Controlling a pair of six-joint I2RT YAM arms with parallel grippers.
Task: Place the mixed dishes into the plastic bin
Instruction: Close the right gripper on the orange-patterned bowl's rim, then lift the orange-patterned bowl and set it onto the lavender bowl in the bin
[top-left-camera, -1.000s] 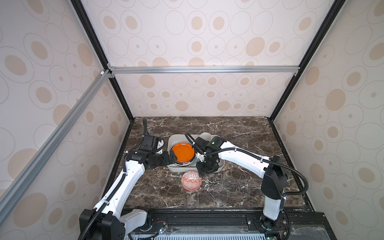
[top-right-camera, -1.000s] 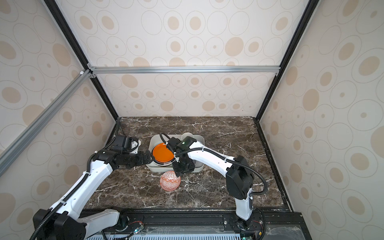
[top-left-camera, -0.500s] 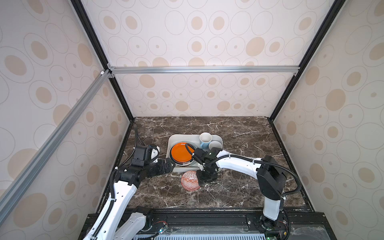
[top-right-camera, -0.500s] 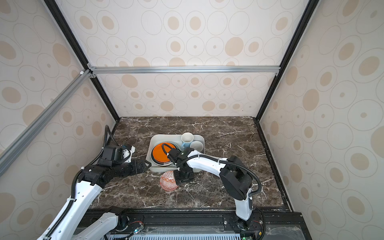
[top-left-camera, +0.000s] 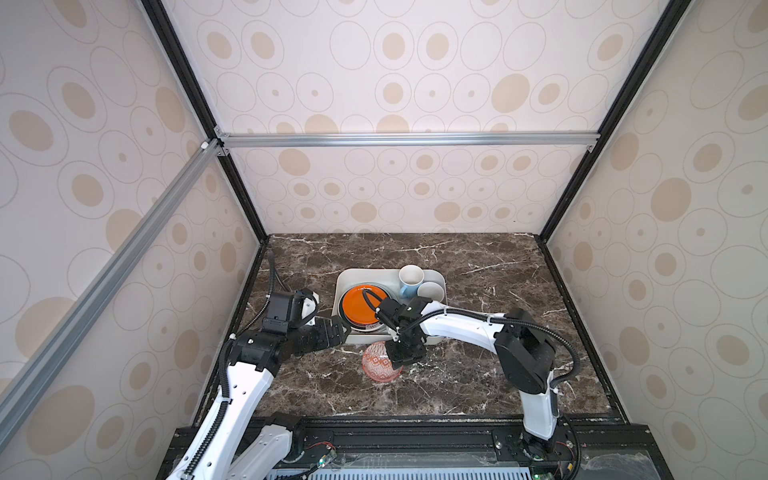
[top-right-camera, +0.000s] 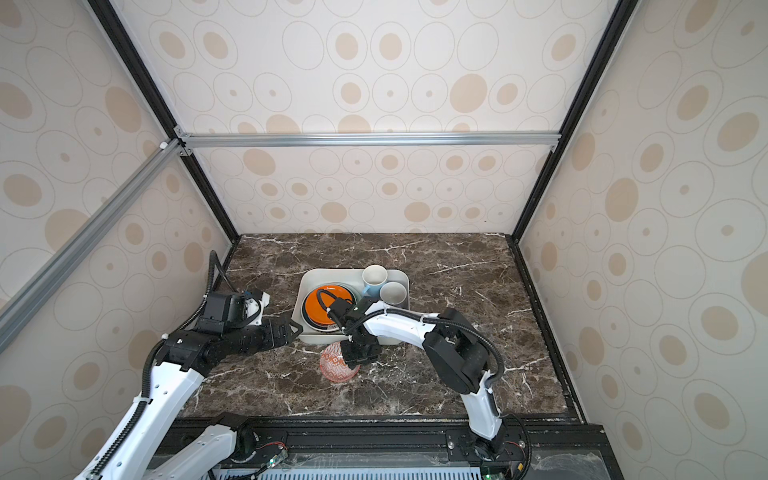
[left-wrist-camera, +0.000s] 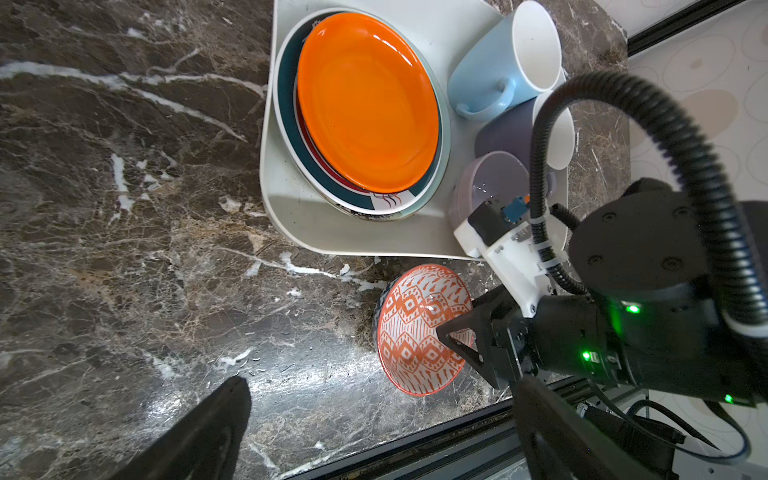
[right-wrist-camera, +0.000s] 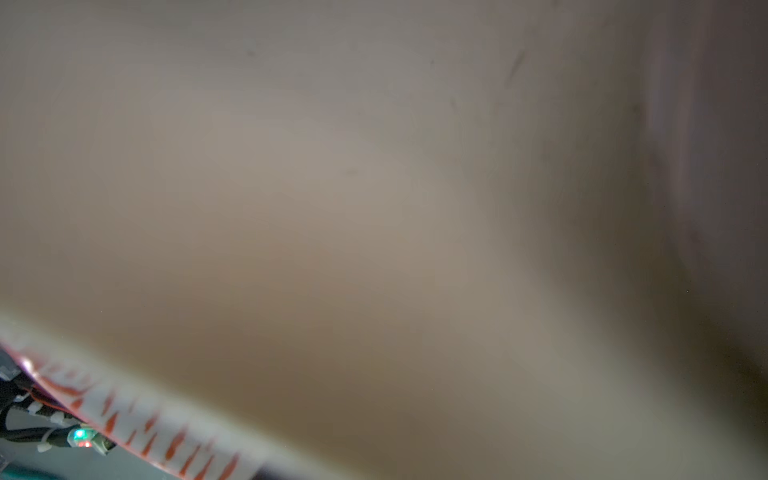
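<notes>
Right gripper (top-left-camera: 399, 359) reached bowl (top-left-camera: 376, 368) on marble tabletop (top-left-camera: 478, 374)

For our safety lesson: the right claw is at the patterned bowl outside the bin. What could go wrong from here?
1. The right claw reaches the orange-patterned bowl only at its rim; the tipped, glossy bowl might slip onto the marble table.
2. The bowl lies close to the front wall of the plastic bin, so lifting may catch that rim.
3. The orange plate, its stack and the blue mug crowd the bin; the bowl might knock them.
</notes>
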